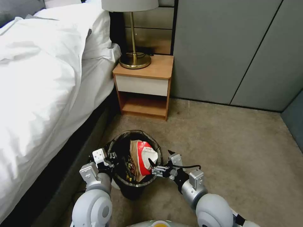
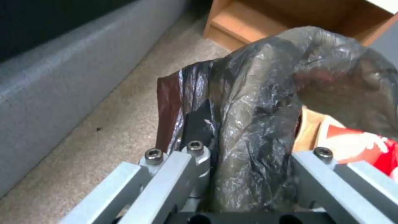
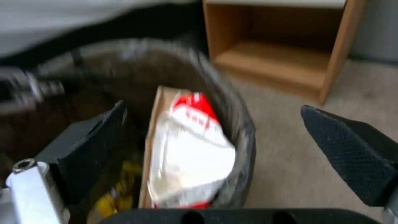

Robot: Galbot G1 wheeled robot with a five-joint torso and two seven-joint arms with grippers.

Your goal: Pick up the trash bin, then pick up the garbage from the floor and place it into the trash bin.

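The trash bin [image 1: 126, 138], lined with a dark crinkled bag, sits close in front of me beside the bed. My left gripper [image 1: 111, 156] is shut on its left rim; in the left wrist view the bag-covered rim [image 2: 248, 130] is pinched between the fingers [image 2: 166, 168]. Garbage stands inside: a brown paper bag [image 1: 135, 154], a red-and-white packet [image 1: 147, 157] [image 3: 191, 149] and yellow scraps [image 3: 112, 199]. My right gripper [image 1: 160, 157] [image 3: 213, 109] is open at the bin's right rim, with one finger [image 3: 91, 146] over the opening and the other [image 3: 352, 149] outside it.
A bed [image 1: 38, 78] with white bedding runs along the left. A wooden nightstand [image 1: 143, 85] carrying a brass lamp [image 1: 134, 60] stands behind the bin. Grey cabinet panels [image 1: 227, 47] close off the back. Open carpet [image 1: 236, 151] lies to the right.
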